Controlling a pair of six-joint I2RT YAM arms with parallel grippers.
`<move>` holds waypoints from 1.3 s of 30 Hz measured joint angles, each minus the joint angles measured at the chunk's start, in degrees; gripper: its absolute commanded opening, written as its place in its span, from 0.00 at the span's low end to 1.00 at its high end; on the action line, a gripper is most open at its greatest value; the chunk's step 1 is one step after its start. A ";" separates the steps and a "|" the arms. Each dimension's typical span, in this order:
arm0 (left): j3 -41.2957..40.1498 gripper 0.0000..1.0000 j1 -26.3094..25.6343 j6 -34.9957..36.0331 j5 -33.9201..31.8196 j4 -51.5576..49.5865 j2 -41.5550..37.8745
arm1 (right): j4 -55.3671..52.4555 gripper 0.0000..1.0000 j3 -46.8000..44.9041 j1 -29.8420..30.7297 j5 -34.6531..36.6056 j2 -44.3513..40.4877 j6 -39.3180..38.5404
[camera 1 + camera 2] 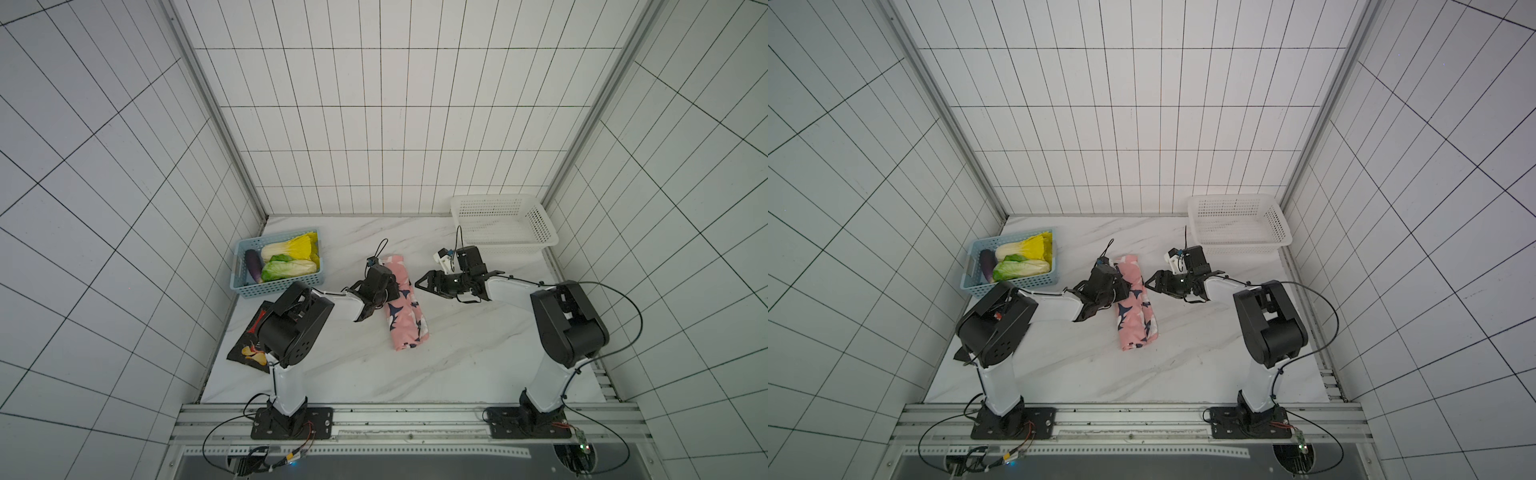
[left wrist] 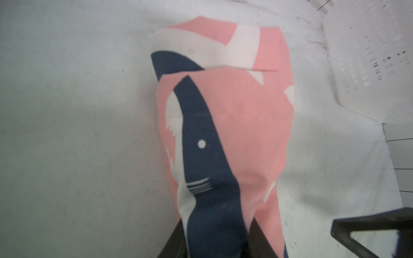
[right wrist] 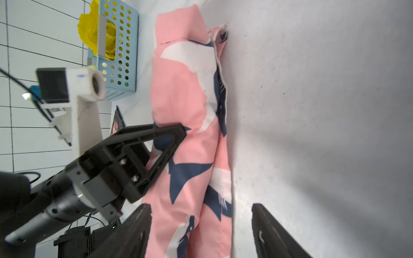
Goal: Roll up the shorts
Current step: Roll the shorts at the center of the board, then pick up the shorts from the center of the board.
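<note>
Left fingers (image 1: 390, 291) pinch one shorts (image 1: 409, 328) roll | right fingers (image 1: 426, 283) spread, empty | blue basket (image 1: 270, 287), white basket (image 1: 511, 246): two

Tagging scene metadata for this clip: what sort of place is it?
Most likely a robot-lab test cell, not a real home: white tiled walls box in a marble-look tabletop, the left arm and right arm are bolted to an aluminium rail at its front edge, and a blue basket holds vegetables.
</note>
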 measured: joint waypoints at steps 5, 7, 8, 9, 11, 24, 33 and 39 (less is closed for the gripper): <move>-1.44 0.33 0.59 0.15 1.90 2.03 -0.31 | -1.09 0.75 4.92 0.00 -1.20 6.84 0.35; -1.79 0.33 0.66 0.20 2.32 2.62 -0.37 | -1.18 0.75 6.97 0.04 -1.66 8.28 0.92; -1.90 0.33 0.68 0.22 2.47 2.80 -0.37 | -1.07 0.75 7.74 0.07 -2.01 9.01 1.09; -1.95 0.33 0.72 0.22 2.64 2.91 -0.37 | -0.81 0.75 8.70 0.17 -2.67 9.94 1.42; -1.99 0.33 0.79 0.22 2.78 2.99 -0.37 | 0.79 0.75 9.97 0.55 -4.20 11.54 2.62; -4.79 0.33 2.01 1.09 5.07 5.68 -1.46 | 7.72 0.56 13.44 3.80 -13.03 17.99 8.00; -5.42 0.34 2.34 2.58 5.77 5.40 -2.16 | 5.42 0.10 15.45 3.76 -16.52 20.79 7.82; -6.21 0.57 2.75 3.04 5.57 1.81 -4.48 | 5.18 0.00 15.80 3.80 -17.51 20.74 8.07</move>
